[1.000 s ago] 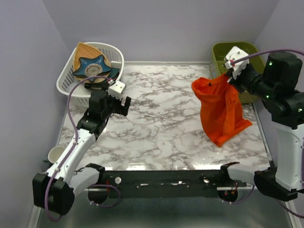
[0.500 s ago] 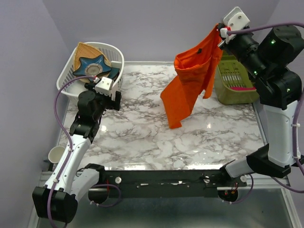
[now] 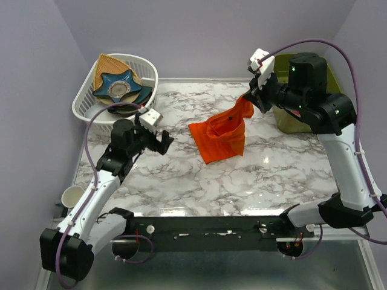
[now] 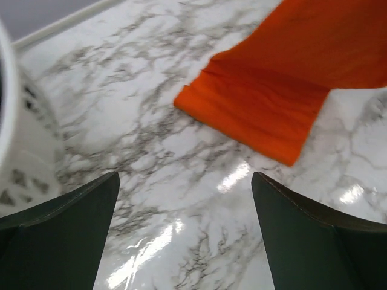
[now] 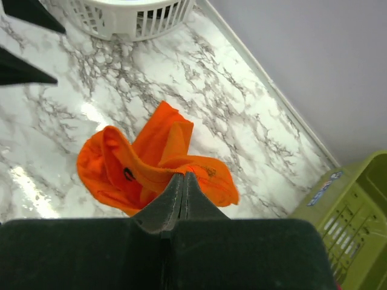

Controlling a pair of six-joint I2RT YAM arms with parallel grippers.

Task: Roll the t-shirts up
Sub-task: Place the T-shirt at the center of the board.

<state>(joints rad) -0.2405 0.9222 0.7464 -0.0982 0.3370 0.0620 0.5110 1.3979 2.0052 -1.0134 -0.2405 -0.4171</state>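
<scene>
Top external view has the right claw (image 3: 251, 100) raised above the marble table (image 3: 199, 181), clamped shut on a bunched edge of the orange t-shirt (image 3: 219, 134); the cloth slopes down from that pinch, and its lower part rests in a crumpled, half-folded heap near the middle of the table. The step in hand looks like laying the garment out flat ahead of any rolling; nothing is rolled yet. To do it well, I judge that the right claw should come down while drawing the held edge away from the heap, so the fabric spreads in one layer instead of piling on itself; it should let go only once that edge lies on the marble. The left claw (image 3: 163, 140) hangs well above the table with its jaws spread wide and nothing between them; it could pin the near hem, so the pull stretches the cloth rather than dragging the whole of it.

Relative to the right claw, the t-shirt hangs directly beneath the closed fingertips (image 5: 172, 199), as the right wrist view shows; relative to the left claw, the left wrist view puts a folded orange edge ahead of the open fingers (image 4: 66, 229) and toward the right of that view, touching neither. The white basket (image 3: 87, 109) sits behind the left claw.
</scene>
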